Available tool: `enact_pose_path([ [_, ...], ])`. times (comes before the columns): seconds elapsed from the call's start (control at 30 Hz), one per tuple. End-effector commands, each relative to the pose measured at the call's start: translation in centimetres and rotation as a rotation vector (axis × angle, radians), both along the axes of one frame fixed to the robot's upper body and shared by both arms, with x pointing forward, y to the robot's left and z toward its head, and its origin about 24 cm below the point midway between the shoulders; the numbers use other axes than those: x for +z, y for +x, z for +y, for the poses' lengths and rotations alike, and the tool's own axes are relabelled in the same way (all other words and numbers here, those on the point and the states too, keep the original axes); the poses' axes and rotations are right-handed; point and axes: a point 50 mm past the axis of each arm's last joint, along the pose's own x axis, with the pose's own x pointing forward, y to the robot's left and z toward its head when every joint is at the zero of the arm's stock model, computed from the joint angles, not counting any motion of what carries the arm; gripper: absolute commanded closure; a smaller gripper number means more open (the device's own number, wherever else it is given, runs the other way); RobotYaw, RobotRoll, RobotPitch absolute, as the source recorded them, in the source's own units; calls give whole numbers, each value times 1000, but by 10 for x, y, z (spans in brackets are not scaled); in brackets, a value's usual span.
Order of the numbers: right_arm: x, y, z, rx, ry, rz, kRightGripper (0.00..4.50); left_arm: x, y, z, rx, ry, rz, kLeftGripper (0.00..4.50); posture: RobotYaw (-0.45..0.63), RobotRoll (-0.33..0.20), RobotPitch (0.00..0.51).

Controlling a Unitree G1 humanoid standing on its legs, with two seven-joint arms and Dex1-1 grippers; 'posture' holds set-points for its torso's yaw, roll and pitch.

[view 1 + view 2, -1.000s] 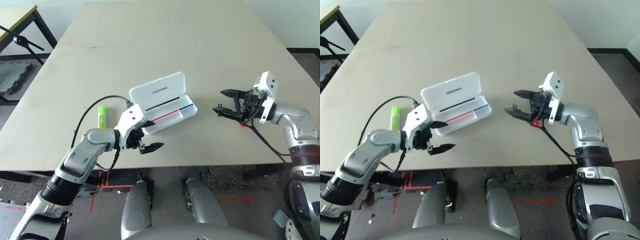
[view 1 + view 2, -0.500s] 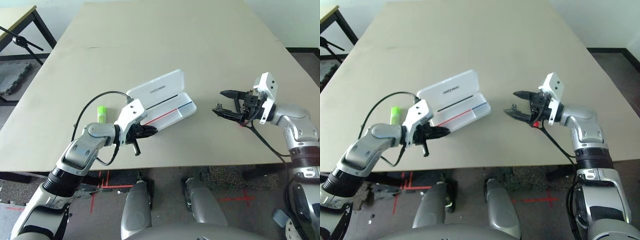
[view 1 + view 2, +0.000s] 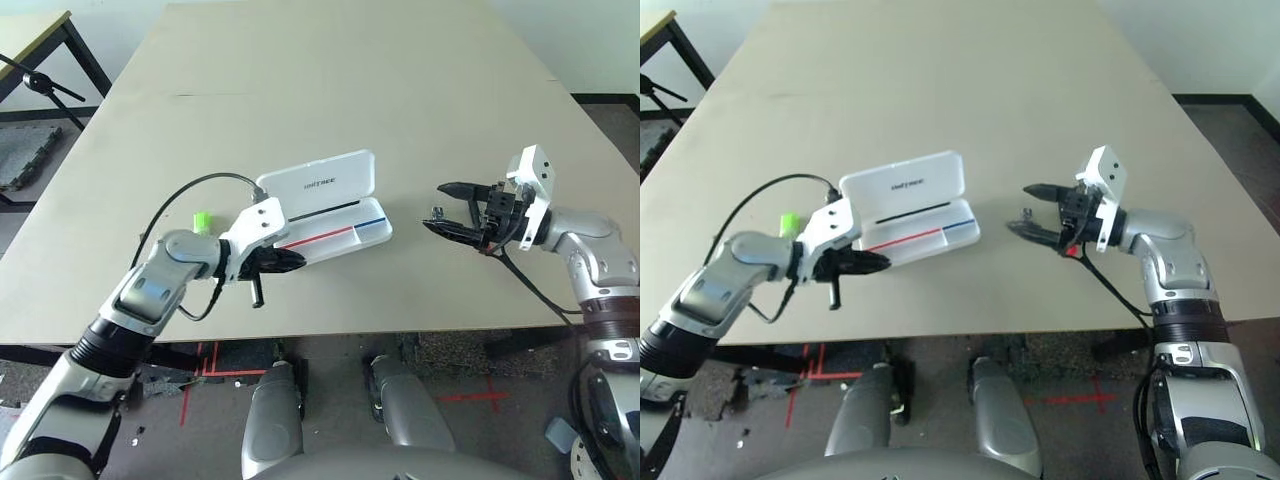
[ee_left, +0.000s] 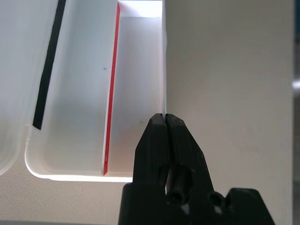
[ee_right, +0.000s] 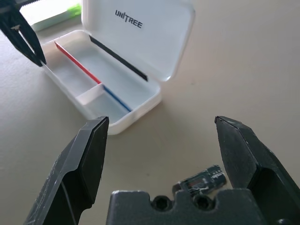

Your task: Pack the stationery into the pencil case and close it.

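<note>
So far nothing is packed, as I judge it: the pencil case (image 3: pixel 325 215) lies open in the middle of the table (image 3: pixel 330 80), and its compartments look empty. My left gripper (image 4: pixel 165 123) has its black fingers pressed together on the thin front wall of the tray, at the corner nearest to it. My right gripper (image 5: pixel 159 140) hangs wide open above the small black-and-silver clip (image 5: pixel 202 179), not touching it. The lime-green tube (image 3: pixel 203 220) lies just beside the case, partly behind my left arm. I cannot see the marker clearly. Everything is still to be put in, then the lid closed. The case is smooth, hard white plastic with rounded corners, with red and blue stripes inside and dark lettering on the lid.
</note>
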Motion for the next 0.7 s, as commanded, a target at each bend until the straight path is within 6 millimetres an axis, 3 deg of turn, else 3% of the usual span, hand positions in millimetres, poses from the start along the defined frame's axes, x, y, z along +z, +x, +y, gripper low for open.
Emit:
enact_pose_path([
  [0.03, 0, -3, 2, 34, -11, 12, 0, 1, -1, 7, -91, 33, -8, 4484, -77, 0, 161],
  [0.7, -3, -5, 8, 51, -13, 24, 0, -10, 6, 13, -134, 40, -29, 4484, -81, 0, 159],
])
